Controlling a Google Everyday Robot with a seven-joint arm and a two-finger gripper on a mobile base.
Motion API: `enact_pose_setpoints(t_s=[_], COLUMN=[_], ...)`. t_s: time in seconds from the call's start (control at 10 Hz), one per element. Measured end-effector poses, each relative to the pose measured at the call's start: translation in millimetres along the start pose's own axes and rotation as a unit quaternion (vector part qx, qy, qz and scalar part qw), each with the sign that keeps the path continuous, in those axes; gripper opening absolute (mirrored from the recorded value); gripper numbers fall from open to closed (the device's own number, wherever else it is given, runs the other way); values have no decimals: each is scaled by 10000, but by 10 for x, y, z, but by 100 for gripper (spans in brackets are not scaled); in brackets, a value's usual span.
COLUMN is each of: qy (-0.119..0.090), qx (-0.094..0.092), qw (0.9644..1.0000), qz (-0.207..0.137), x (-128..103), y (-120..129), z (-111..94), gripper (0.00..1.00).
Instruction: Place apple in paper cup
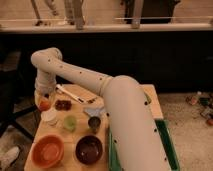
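Orange bowl [48, 151]: nearest to the camera, on the front edge of the wooden table [150, 97], well apart from the gripper and on its camera side.
Dark brown bowl [89, 149]: just beside the orange bowl, further to the right in the view than the gripper.
Green bin [170, 145]: at the right side of the table, far from the gripper, partly hidden by the arm.
Paper cup [49, 116]: white, upright, near the gripper on its camera side, just beside the apple.
Green cup [70, 122]: right of the paper cup.
Dark cup [94, 122]: right of the green cup, close to the arm.
Apple [45, 105]: orange-red, directly under the gripper, outside the paper cup.
Gripper [44, 100]: pointing down over the left part of the table. Whether it grips the apple, I cannot tell.
Dark red object [63, 105]: just right of the gripper.
White utensil [70, 93]: beyond the gripper, to its right, lying flat.
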Motion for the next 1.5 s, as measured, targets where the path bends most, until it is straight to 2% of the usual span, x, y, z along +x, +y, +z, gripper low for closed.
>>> enact_pose_setpoints(t_s=[0.5, 0.9, 1.1, 1.5], qy=[-135, -139, -146, -144], qx=[-5, 66, 67, 68], qw=[9996, 9993, 9993, 9993], qz=[232, 349, 332, 338], x=[-102, -136, -133, -134], y=[87, 181, 160, 167], z=[44, 90, 99, 96], gripper=[0, 4, 19, 62])
